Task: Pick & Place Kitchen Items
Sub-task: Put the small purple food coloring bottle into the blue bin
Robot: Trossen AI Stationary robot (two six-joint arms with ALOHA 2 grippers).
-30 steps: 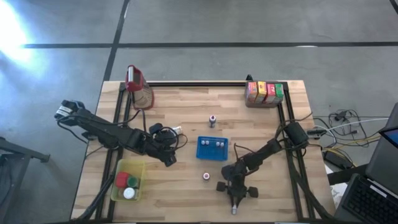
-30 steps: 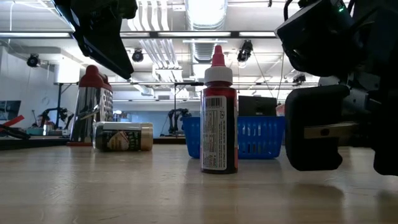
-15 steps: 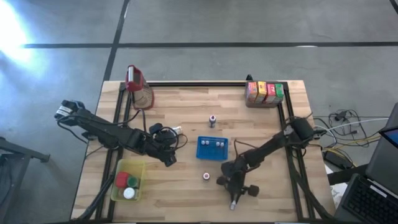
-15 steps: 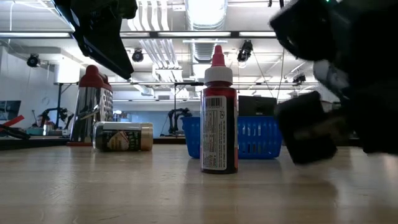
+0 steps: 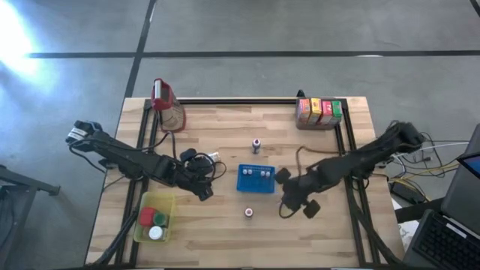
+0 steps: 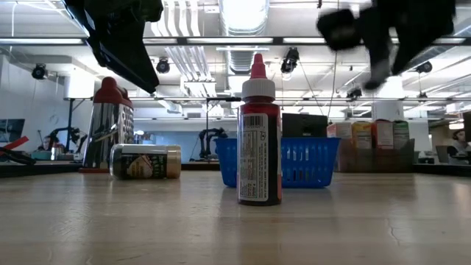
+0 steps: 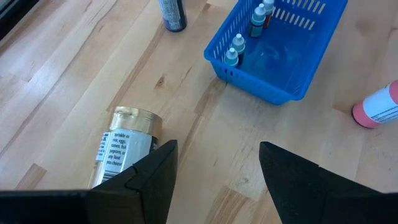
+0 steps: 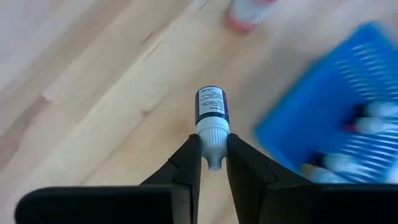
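My right gripper (image 5: 287, 206) hangs over the table just right of the blue tray (image 5: 256, 178), shut on a small dark bottle with a white cap (image 8: 211, 115). My left gripper (image 7: 217, 168) is open and empty above a gold-topped tin (image 7: 124, 149) that lies on its side left of the tray. A red bottle with a white cap (image 6: 259, 140) stands on its base nearer the front edge. Another small dark bottle (image 5: 256, 145) stands beyond the tray. Several tiny white-capped bottles (image 7: 249, 31) stand in the tray. My right gripper pinches the small bottle's white cap (image 8: 212, 142) between its two fingertips (image 8: 191, 163). The fingers slant down from above. The bottle sticks out past the fingertips with its dark body away from them, lifted clear of the table.
A tall metal grater with a red top (image 5: 169, 105) stands at the far left. Coloured cartons (image 5: 319, 111) stand in a row at the far right. A yellow-green bin (image 5: 144, 232) with round lids sits at the near left.
My right gripper has risen from table height near the front edge and gone toward the far edge, up beside the blue tray, with the small bottle in its fingers. In the low view it has gone from the table top to the picture's top.
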